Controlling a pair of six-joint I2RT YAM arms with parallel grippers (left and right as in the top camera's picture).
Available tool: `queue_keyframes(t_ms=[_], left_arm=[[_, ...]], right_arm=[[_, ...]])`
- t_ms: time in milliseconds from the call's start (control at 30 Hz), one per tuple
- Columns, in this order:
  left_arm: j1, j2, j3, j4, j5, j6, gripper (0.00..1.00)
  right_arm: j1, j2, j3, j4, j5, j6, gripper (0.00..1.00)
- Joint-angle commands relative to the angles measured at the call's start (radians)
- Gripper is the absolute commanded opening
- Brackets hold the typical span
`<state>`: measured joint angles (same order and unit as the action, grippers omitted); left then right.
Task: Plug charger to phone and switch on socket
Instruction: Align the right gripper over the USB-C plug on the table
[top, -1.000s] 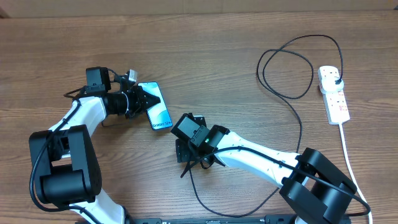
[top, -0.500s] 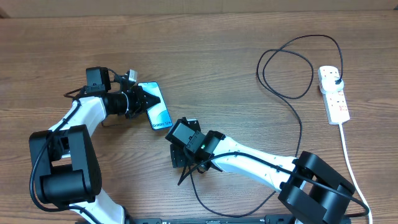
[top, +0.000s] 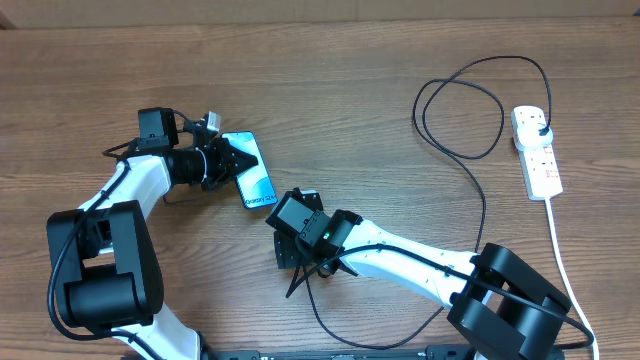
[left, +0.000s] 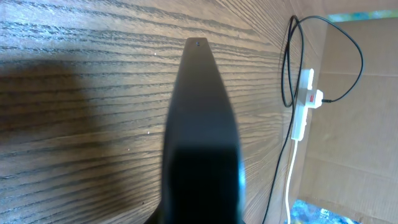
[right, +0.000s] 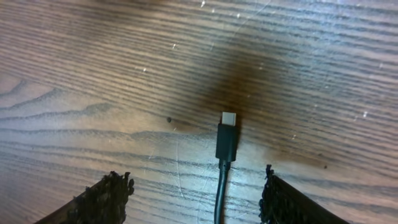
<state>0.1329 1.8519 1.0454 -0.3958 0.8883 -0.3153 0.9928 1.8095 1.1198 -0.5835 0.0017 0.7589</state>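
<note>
The phone (top: 255, 172) with its teal screen is held up above the centre left of the wooden table. My left gripper (top: 226, 160) is shut on its left edge. In the left wrist view the phone (left: 202, 143) shows as a dark tapering shape. The charger (top: 485, 215) is a thin black cable that loops from the black plug in the white socket (top: 537, 155) to its small plug tip (right: 228, 118). That tip lies on the wood, and my right gripper (right: 194, 179) stands open just behind it with the cable between the fingers. Seen from overhead, my right gripper (top: 303, 268) is below and right of the phone.
A thick white cord (top: 560, 250) runs from the socket (left: 303, 112) toward the near right edge. A cardboard wall (left: 354, 124) stands behind the socket. The charger's big loop (top: 460, 110) lies on the table left of the socket.
My right gripper has shifted a little to the left and toward the near edge, then stopped. The left gripper and the phone have not moved.
</note>
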Motion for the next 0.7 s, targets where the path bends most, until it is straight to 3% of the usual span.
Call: queue_keyframes(t_ms=[0,267,467,667], left_arm=[[0.003,-0.021,-0.001,0.004,0.024,0.005,0.04],[0.003,-0.021,-0.001,0.004,0.024,0.005,0.04],[0.003,-0.021,-0.001,0.004,0.024,0.005,0.04],[0.003,-0.021,-0.001,0.004,0.024,0.005,0.04]], right_arm=[[0.003,0.0,-0.002,0.007,0.024,0.002,0.71],[0.003,0.001,-0.002,0.012,0.024,0.005,0.71],[0.003,0.002,-0.003,0.012,0.024,0.004,1.0],[0.003,0.002,-0.006,0.014,0.024,0.004,1.0]])
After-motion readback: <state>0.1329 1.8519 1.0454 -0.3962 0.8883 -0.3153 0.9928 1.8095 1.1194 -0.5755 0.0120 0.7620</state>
